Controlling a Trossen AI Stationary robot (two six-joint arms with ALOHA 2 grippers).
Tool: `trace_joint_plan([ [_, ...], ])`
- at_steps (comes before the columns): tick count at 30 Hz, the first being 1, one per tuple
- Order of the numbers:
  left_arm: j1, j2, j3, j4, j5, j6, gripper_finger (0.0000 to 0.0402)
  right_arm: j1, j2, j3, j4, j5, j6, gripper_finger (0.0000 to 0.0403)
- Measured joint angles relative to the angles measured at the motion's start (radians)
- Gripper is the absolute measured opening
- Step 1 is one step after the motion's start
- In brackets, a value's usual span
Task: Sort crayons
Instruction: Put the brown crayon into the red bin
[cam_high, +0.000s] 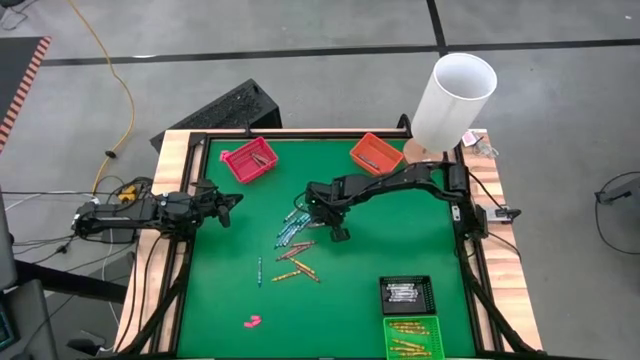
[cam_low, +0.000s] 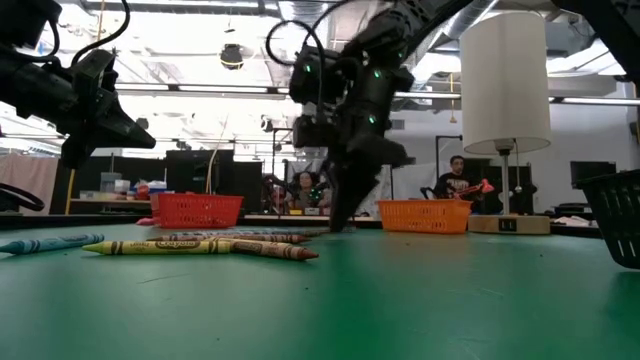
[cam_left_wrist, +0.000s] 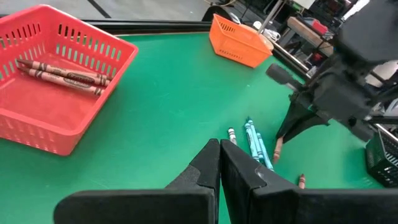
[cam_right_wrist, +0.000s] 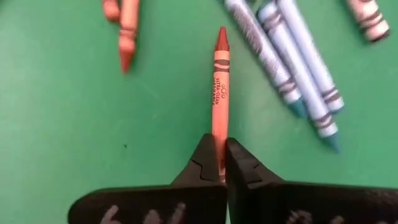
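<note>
Overhead camera straight down on whole green table (cam_high: 400, 240), low camera level across it toward the room, wrist cameras close, all sharing the scattered crayons (cam_high: 293, 232) mid-frame.

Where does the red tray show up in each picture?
High view: red tray, upper left of centre.
Low view: at the back, left of centre.
Left wrist view: fills the left side.
Right wrist view: not in it; right gripper pinches a crayon.
Shared landmark: orange tray.
</note>
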Motion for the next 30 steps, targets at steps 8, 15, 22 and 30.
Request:
trace_joint_plan([
  [8,0.0,0.0,0.0,0.0,0.0,0.0,0.0,-0.004,0.0,0.189,-0.122,0.0,-0.026,0.0003],
  [15,0.0,0.0,0.0,0.0,0.003,0.0,0.0,-0.063,-0.001,0.305,0.088,0.063,-0.016,0.0002],
  [22,0.0,0.0,0.0,0.0,0.006,0.0,0.0,-0.142,0.007,0.308,0.444,0.137,0.18,0.0002],
  [30,0.0,0.0,0.0,0.0,0.001,0.008,0.0,-0.161,0.088,0.308,0.689,0.181,0.313,0.0001],
])
